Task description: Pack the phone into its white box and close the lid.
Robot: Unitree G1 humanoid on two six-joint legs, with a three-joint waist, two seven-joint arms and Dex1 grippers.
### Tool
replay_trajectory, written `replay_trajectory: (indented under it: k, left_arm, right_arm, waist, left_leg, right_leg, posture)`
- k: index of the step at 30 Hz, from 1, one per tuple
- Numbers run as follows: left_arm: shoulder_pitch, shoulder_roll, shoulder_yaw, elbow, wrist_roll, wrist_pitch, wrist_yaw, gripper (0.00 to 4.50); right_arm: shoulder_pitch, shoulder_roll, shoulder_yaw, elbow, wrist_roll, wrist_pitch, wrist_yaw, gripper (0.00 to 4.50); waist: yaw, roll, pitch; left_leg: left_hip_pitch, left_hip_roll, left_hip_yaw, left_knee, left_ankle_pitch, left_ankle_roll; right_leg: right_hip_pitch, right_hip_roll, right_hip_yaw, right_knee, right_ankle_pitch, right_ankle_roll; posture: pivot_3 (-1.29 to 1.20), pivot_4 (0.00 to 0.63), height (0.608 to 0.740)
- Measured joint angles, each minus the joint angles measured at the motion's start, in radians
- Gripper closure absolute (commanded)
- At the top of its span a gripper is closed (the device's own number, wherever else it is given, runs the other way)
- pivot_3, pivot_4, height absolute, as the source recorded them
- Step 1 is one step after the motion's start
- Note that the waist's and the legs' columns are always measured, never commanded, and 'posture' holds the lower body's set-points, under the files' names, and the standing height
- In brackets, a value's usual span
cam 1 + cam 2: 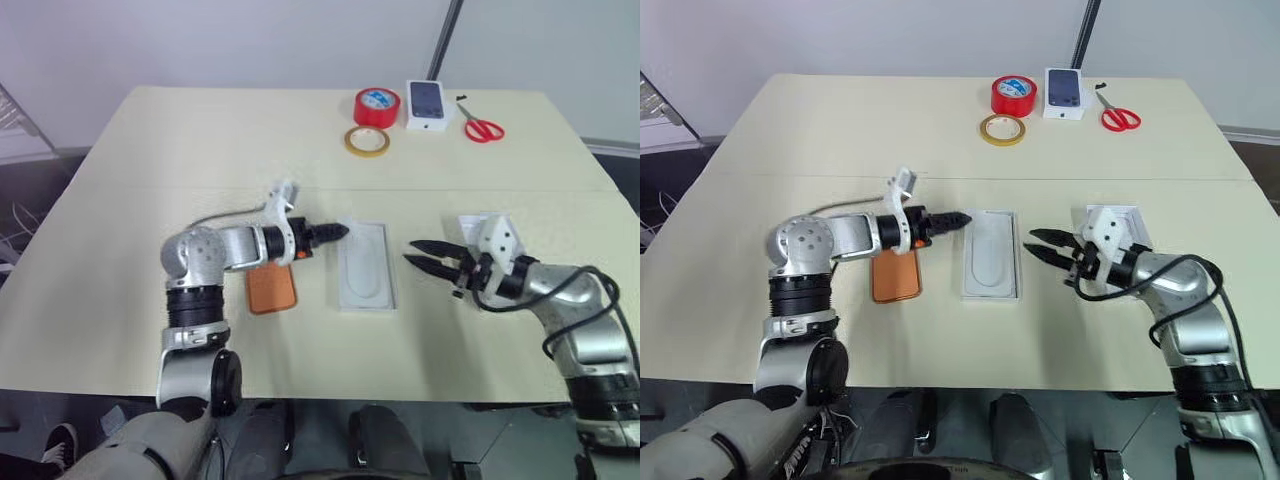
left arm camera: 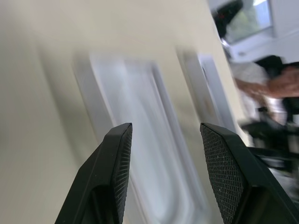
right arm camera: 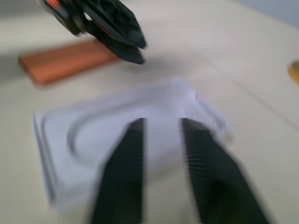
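The orange phone [image 1: 272, 288] lies flat on the table [image 1: 150, 200] left of the white moulded insert [image 1: 365, 267], likely awaiting pickup, since the left hand [image 1: 335, 233] hovers parted and empty, and the right hand [image 1: 424, 254], slightly apart, grasps nothing.

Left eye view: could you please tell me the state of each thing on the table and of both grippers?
phone: lying flat on the table, unpacked
white moulded insert: flat, recess up, empty
white tray: flat, partly hidden behind the right arm
left gripper: open, empty
right gripper: open, empty
scissors: blades closed
small printed box: closed
red tape roll: lying flat
yellow tape ring: lying flat
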Motion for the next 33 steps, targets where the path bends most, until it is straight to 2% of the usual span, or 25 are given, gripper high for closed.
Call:
replay_trajectory:
  k: [2,5,7,11,14,20,23,33]
  left_arm:
    - [0.034,0.043,-0.035,-0.031,0.022,-0.080,-0.040,2.05]
    - [0.164,0.198,-0.153,-0.107,0.102,-0.249,-0.148,2.05]
    - [0.234,0.257,-0.184,-0.138,0.131,-0.334,-0.207,2.05]
    - [0.337,0.329,-0.171,-0.199,0.115,-0.450,-0.331,2.05]
    - [0.373,0.374,-0.144,-0.211,0.119,-0.493,-0.350,2.05]
    - [0.391,0.381,-0.120,-0.218,0.084,-0.483,-0.348,2.05]
    - [0.394,0.386,-0.094,-0.231,0.045,-0.414,-0.326,2.05]
    - [0.381,0.419,-0.029,-0.198,-0.052,-0.234,-0.294,2.05]
  right_arm:
    - [-0.018,0.032,0.039,-0.004,-0.013,0.004,-0.014,4.48]
    - [-0.035,0.057,0.172,0.007,-0.146,-0.033,-0.052,4.48]
    - [-0.046,0.069,0.228,0.034,-0.215,-0.043,-0.076,4.48]
    - [-0.107,0.087,0.298,0.076,-0.308,-0.045,-0.112,4.48]
    - [-0.136,0.067,0.315,0.098,-0.356,-0.064,-0.109,4.48]
    - [-0.140,0.026,0.322,0.125,-0.384,-0.086,-0.068,4.48]
    - [-0.155,-0.006,0.333,0.133,-0.412,-0.095,-0.053,4.48]
    - [-0.160,0.033,0.324,0.121,-0.392,-0.020,-0.052,4.48]
  waist:
    - [0.003,0.000,0.000]
    - [0.001,0.001,0.000]
    - [0.002,0.001,0.000]
    - [0.007,0.001,0.000]
    - [0.007,0.001,0.000]
    - [0.002,0.001,0.000]
    - [0.002,0.001,0.000]
    - [0.002,0.001,0.000]
  left_leg:
    - [0.000,0.000,0.000,-0.001,0.000,0.000]
    - [0.000,0.000,0.001,-0.001,0.000,0.000]
    - [0.000,0.000,0.001,-0.001,0.000,0.000]
    - [-0.004,0.000,0.000,-0.001,-0.003,0.005]
    - [-0.004,0.000,0.000,-0.001,-0.004,0.006]
    - [-0.005,0.000,0.000,-0.001,-0.004,0.007]
    - [-0.005,0.000,0.000,-0.001,-0.004,0.008]
    - [-0.005,0.000,-0.001,0.000,-0.004,0.008]
  right_leg:
    - [0.000,0.000,0.000,0.000,0.000,0.000]
    - [-0.001,-0.001,0.001,0.000,0.000,0.000]
    - [-0.002,-0.002,0.001,0.000,0.000,-0.001]
    - [-0.004,-0.004,0.000,0.000,0.001,-0.002]
    - [-0.005,-0.004,0.000,-0.001,0.001,-0.002]
    - [-0.005,-0.004,0.000,0.000,0.001,-0.002]
    - [-0.005,-0.004,0.000,0.000,0.001,-0.002]
    - [-0.005,-0.004,0.000,0.000,0.001,-0.002]
  posture:
    - [0.00,0.150,0.740]
    - [0.00,0.150,0.740]
    - [0.00,0.150,0.740]
    - [0.00,0.150,0.740]
    - [0.00,0.150,0.740]
    - [0.00,0.150,0.740]
    - [0.00,0.150,0.740]
    - [0.00,0.150,0.740]
